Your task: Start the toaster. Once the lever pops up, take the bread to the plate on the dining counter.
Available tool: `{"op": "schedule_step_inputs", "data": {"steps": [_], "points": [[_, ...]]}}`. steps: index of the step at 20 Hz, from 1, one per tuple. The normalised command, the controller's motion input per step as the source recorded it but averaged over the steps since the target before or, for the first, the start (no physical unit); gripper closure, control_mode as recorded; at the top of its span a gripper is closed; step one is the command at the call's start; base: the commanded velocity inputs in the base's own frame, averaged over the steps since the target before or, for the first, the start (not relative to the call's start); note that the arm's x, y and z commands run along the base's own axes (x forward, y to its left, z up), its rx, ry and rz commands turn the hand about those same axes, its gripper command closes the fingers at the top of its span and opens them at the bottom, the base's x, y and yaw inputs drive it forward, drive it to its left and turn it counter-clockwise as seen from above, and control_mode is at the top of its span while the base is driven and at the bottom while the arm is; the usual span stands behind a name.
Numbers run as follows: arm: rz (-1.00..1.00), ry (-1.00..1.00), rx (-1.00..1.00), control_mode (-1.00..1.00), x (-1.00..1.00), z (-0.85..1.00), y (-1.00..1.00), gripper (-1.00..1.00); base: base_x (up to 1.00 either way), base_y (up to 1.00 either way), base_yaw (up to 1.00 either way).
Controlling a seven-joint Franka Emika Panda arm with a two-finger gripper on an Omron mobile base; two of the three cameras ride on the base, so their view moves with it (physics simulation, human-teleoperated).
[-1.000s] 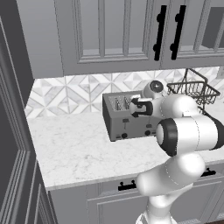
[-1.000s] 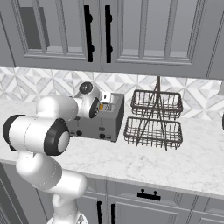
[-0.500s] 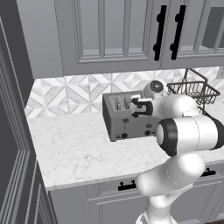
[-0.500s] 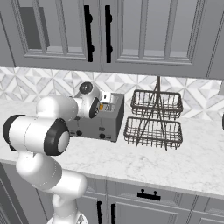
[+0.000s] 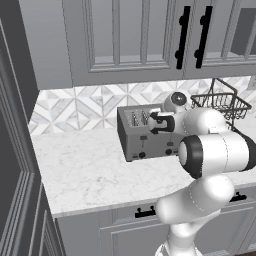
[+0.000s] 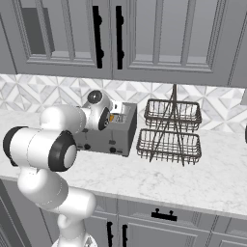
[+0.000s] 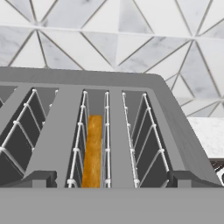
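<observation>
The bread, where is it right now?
In the hand view, the bread stands on edge inside a slot of the toaster, the third slot from the left there, between wire guides.

Even, soft rendered light fills all three views, bright on the white marble worktop [image 5: 90, 170] and without glare. The boxy grey metal toaster [image 5: 145, 135] casts only a faint shadow. Everything is sharp, with no blur or edge distortion

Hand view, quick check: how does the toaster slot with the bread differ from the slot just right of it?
The slot with the bread holds a golden-tan slice standing on edge; the slot to its right holds nothing. The bread slot sits nearly centred ahead of the camera; the right slot sits nearer the toaster side wall. Both have white wire guides.
</observation>
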Motion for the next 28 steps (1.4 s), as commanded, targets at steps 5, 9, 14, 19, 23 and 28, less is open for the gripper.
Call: {"op": "schedule_step_inputs", "data": {"steps": [5,9,14,19,23,28], "points": [[0.0,0.0,0.0,-1.0,0.0,0.0,0.0,-1.0,0.0,0.0,0.0],[0.0,0.0,0.0,-1.0,0.0,0.0,0.0,-1.0,0.0,0.0,0.0],[0.0,0.0,0.0,-1.0,0.0,0.0,0.0,-1.0,0.0,0.0,0.0],[0.0,0.0,0.0,-1.0,0.0,0.0,0.0,-1.0,0.0,0.0,0.0],[0.0,0.0,0.0,-1.0,0.0,0.0,0.0,-1.0,0.0,0.0,0.0],[0.0,0.0,0.0,-1.0,0.0,0.0,0.0,-1.0,0.0,0.0,0.0]]}}
